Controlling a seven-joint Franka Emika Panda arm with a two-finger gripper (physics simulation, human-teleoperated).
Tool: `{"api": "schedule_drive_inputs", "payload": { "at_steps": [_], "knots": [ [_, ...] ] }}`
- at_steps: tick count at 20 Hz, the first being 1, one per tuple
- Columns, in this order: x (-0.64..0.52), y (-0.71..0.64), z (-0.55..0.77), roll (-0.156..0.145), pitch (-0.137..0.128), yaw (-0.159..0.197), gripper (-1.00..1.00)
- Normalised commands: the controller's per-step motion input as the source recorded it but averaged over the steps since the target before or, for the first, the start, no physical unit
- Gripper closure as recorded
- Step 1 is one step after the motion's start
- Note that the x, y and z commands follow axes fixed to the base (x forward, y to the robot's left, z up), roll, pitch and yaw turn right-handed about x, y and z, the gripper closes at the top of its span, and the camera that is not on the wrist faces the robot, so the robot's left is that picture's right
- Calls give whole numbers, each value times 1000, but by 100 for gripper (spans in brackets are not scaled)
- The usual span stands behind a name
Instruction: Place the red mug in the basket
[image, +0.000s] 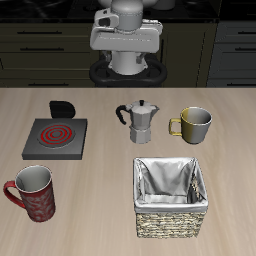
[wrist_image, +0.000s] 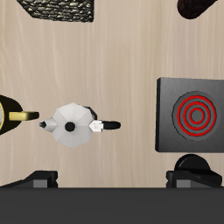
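Note:
The red mug (image: 33, 192), dark red with a white swirl pattern, stands upright near the table's front edge, its handle turned away from the basket. The wicker basket (image: 170, 222) with its grey-white lining sits farther along the same edge and holds nothing. My gripper (wrist_image: 115, 180) hangs high over the back middle of the table, open, with nothing between its fingers (wrist_image: 39, 180). The wrist view catches only a sliver of the red mug (wrist_image: 206, 7) and one edge of the basket (wrist_image: 59, 9).
A silver moka pot (image: 142, 121) stands below the gripper, shown from above in the wrist view (wrist_image: 72, 126). Beside it is an olive-yellow mug (image: 195, 123). A black stove plate with a red coil (image: 55, 136) lies behind the red mug.

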Motion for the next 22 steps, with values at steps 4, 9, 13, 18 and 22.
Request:
{"api": "schedule_drive_inputs", "payload": {
  "at_steps": [4, 9, 13, 18, 22],
  "knots": [
    [208, -214, 102, 2, -12, 10, -100],
    [259, -214, 67, 12, 24, -6, -100],
    [311, -318, 110, 8, 7, -12, -100],
    [192, -265, 92, 16, -1, -31, -100],
    [347, -471, 69, 65, 48, -45, -100]
  ]
}}
